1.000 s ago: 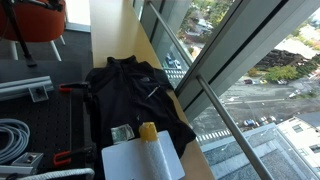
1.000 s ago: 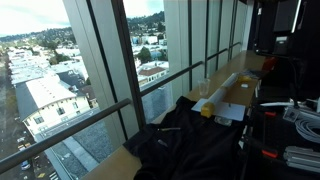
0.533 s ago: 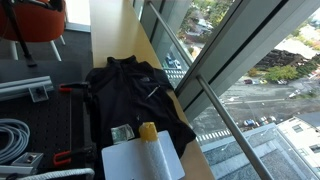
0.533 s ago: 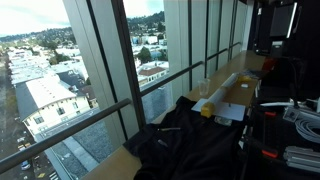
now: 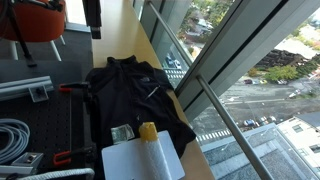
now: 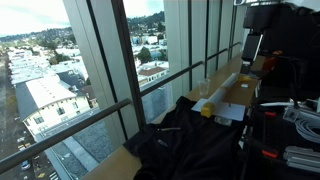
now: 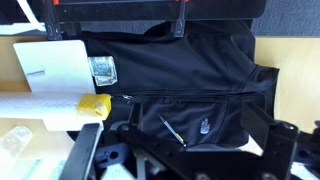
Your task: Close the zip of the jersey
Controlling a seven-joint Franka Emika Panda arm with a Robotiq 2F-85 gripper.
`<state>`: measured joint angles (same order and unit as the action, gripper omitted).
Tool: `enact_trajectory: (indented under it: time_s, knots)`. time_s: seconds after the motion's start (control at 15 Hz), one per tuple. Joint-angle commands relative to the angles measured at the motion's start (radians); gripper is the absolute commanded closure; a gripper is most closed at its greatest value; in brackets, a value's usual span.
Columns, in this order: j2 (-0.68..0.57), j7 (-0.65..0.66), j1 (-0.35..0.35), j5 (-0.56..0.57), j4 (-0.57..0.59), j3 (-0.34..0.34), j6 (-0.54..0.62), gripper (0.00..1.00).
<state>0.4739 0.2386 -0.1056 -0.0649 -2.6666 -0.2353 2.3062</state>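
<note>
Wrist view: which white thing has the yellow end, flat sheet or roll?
The long white roll; its yellow end faces the black jersey. The flat sheet has none.

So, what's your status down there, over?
Gripper open, hovering above the black jersey. Zip untouched. White sheet and yellow piece beside the hem.

The top of the jersey point(image 5: 130, 92) lay mostly bare in both exterior views, so the way straight down onto it was open. In an exterior view the window glass point(image 5: 240, 70) closed off its 3 o'clock side. At its 6 o'clock a white sheet point(image 5: 135, 162) and a yellow piece point(image 5: 148, 131) sat just beside the cloth. White cables point(image 5: 12, 135) lay well apart near 8 o'clock. In the wrist view a pale roll point(image 7: 35, 103) and a clear cup point(image 7: 14, 140) crowded the jersey's 8 o'clock corner.
</note>
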Motion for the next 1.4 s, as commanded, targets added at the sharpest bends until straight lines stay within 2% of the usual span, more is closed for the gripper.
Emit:
enact_trajectory:
  time_s: [0.0,0.27,0.73,1.33]
  knots:
    - [-0.162,-0.071,0.017,0.039,0.025,0.045,0.158,0.0]
    - [-0.333,-0.133,0.048,0.076,0.071,0.096,0.264,0.0]
    - [-0.621,-0.288,0.08,0.093,0.215,0.179,0.337,0.0]
    - [-0.973,-0.274,0.037,0.225,0.456,0.234,0.431,0.0]
